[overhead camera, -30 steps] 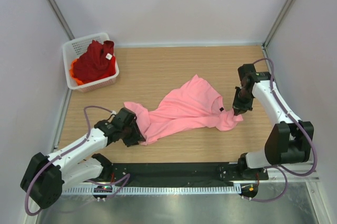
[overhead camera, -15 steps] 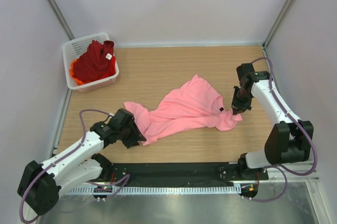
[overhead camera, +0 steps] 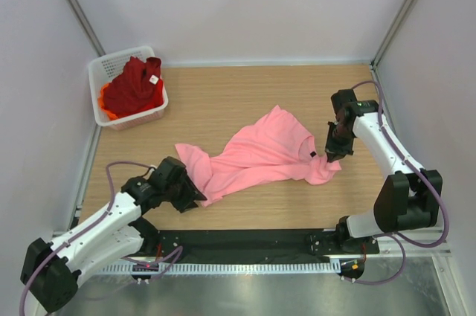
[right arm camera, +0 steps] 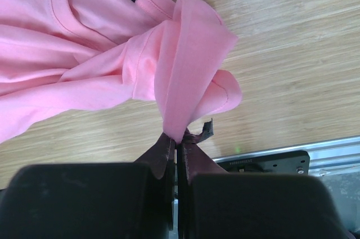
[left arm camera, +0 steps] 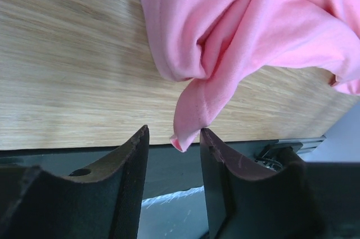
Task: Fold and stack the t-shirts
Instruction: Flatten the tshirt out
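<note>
On the table [overhead camera: 245,93], right tool [right arm camera: 178,138] pinches pink t-shirt [overhead camera: 256,151], spread left tool [left arm camera: 174,133] straddles its corner.

A t-shirt [overhead camera: 260,154] lies across the middle of the tabletop [overhead camera: 245,93]. The left gripper [overhead camera: 195,191] is at its near left end and the right gripper [overhead camera: 328,157] at its right end. In the far left corner stands a basket [overhead camera: 104,71]; in it a second t-shirt [overhead camera: 134,87] lies on a third t-shirt [overhead camera: 105,112].
</note>
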Motion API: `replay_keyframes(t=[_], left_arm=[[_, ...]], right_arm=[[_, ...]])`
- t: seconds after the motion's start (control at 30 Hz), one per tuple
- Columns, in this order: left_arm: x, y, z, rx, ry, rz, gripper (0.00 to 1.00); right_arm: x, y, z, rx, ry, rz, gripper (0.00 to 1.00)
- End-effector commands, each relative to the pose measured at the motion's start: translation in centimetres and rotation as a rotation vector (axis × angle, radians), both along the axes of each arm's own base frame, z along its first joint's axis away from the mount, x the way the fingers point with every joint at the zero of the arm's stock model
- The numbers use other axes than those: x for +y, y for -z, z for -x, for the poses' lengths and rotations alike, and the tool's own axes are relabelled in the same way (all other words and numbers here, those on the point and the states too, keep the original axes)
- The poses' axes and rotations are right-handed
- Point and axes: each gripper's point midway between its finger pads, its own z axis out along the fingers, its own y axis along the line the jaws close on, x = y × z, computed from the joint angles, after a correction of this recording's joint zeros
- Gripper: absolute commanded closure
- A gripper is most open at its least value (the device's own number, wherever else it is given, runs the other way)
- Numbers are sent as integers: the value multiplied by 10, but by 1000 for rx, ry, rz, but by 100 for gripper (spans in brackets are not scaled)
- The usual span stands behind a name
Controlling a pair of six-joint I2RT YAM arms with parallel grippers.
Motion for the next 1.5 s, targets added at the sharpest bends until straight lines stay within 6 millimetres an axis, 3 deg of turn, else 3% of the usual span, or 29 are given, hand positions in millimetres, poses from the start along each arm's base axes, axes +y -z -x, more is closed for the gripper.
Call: replay_keyframes(t=[0.0, 0.07, 0.2, 0.4, 0.6, 1.0, 1.23, 1.47], left_arm=[[2, 0, 2, -3, -33, 4, 57], [2, 6, 7, 19, -41, 4, 51], [7, 13, 19, 63, -41, -29, 50], [12, 3, 13, 4, -57, -38, 53], [7, 18, 12, 16, -51, -29, 52], [1, 30, -11, -46, -19, -85, 56], [-3, 34, -18, -59, -11, -92, 67], [-4, 26, -28, -101, 6, -116, 89]], right_arm=[[3, -11, -4, -36, -29, -3, 99], [4, -11, -5, -40, -31, -7, 99], [6, -11, -4, -37, -42, -5, 99], [8, -10, -4, -37, -47, -7, 99], [10, -9, -4, -32, -55, -10, 99], [10, -12, -7, -37, -61, -3, 99], [8, -12, -4, -32, -58, 8, 99], [8, -14, -4, -39, -59, 10, 99]])
